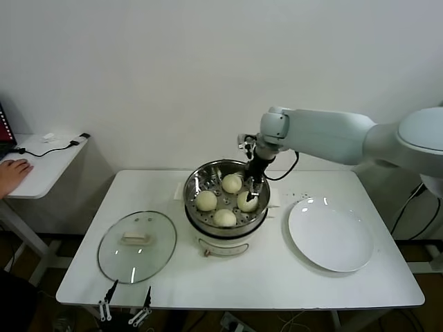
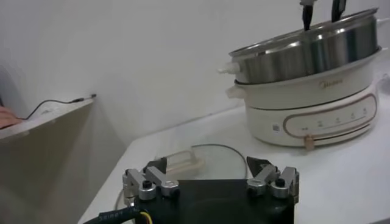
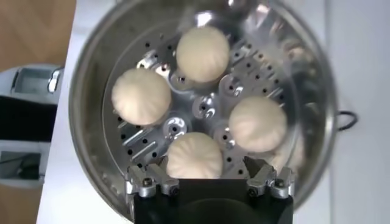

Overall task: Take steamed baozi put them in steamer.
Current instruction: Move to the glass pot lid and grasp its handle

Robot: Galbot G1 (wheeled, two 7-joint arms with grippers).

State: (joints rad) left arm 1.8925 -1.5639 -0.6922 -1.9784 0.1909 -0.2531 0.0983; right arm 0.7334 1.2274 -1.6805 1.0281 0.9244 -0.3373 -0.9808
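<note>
Several baozi lie in the steel steamer (image 1: 196,181) on the white cooker base (image 1: 223,247): one at the back (image 1: 232,183), one on the left (image 1: 205,200), one on the right (image 1: 247,201) and one at the front (image 1: 224,218). My right gripper (image 1: 252,192) hangs open just above the right-hand bun. In the right wrist view its fingertips (image 3: 256,166) stand apart on either side of that baozi (image 3: 195,155) with a gap on both sides, and other buns (image 3: 203,53) lie beyond. My left gripper (image 1: 126,304) is parked open at the table's front left edge.
A white plate (image 1: 331,235) lies right of the cooker. The glass lid (image 1: 137,246) with a white handle lies at the front left, just beyond the left gripper (image 2: 210,167). A side table (image 1: 41,166) with a person's hand stands at the far left.
</note>
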